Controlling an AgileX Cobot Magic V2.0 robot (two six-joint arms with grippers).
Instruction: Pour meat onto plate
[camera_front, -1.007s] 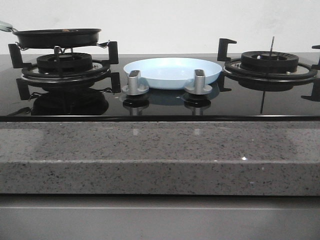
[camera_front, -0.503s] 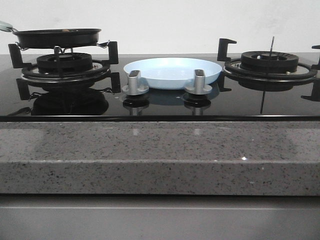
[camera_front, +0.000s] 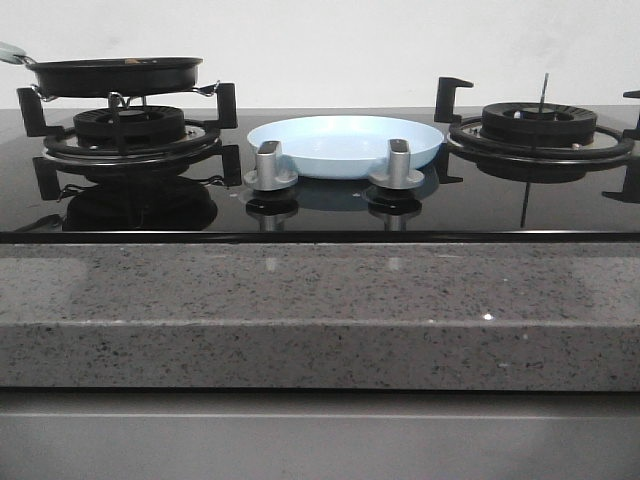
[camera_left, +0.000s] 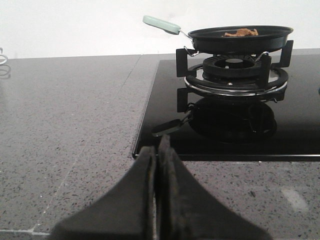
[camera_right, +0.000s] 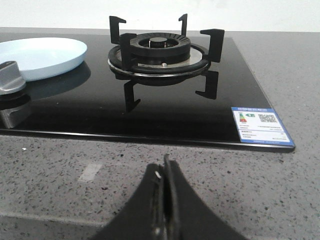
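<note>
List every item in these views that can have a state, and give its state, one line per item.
frying pan: upright on the left burner, holding the meat
meat: in the pan, not poured
plate: empty, flat on the hob between the burners
right burner: bare, unlit
left gripper: shut, holding nothing
right gripper: shut, holding nothing

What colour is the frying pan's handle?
Pale mint green; the handle of the black frying pan shows best in the left wrist view.
</note>
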